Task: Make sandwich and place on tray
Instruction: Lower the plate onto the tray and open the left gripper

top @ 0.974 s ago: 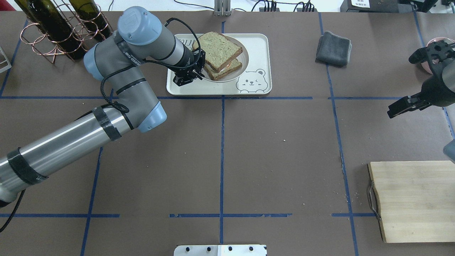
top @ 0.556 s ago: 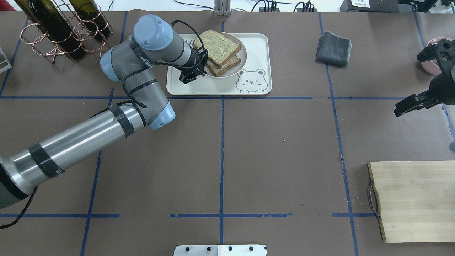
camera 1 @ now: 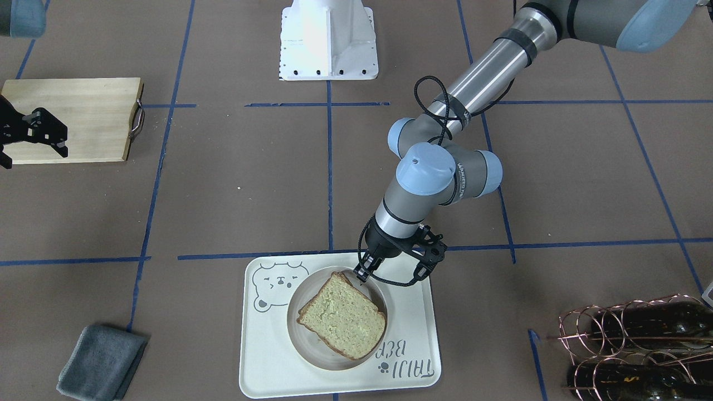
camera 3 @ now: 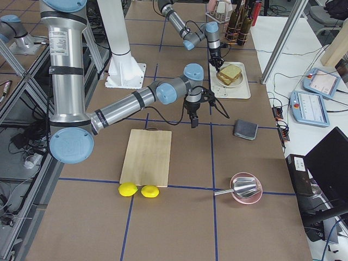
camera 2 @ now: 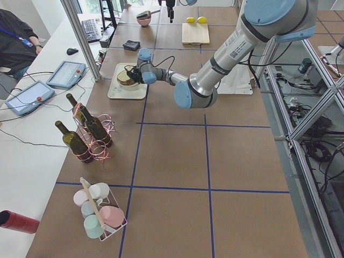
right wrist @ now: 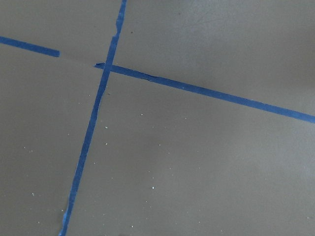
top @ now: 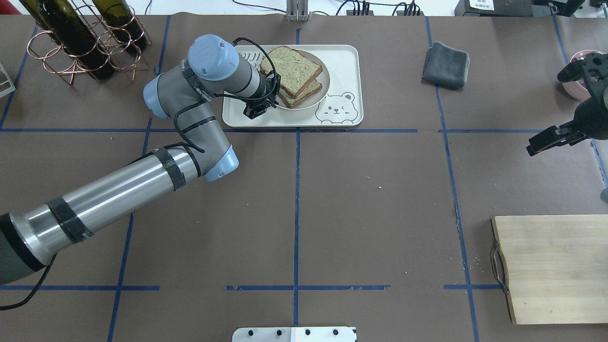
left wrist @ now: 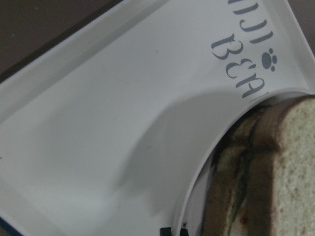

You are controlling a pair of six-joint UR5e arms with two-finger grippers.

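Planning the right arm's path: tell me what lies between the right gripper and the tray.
Between the right gripper and the tray: only brown table cover crossed by blue tape, per the overhead view; the grey cloth sits off that line.

On the desk point(top: 332, 199), the sandwich point(top: 295, 71) lies on a plate point(top: 314, 97) in the tray point(top: 343, 66) at the far middle, with a bottle rack point(top: 71, 52) far left, a cloth point(top: 445, 65) right of the tray, and a board point(top: 555, 268) near right.
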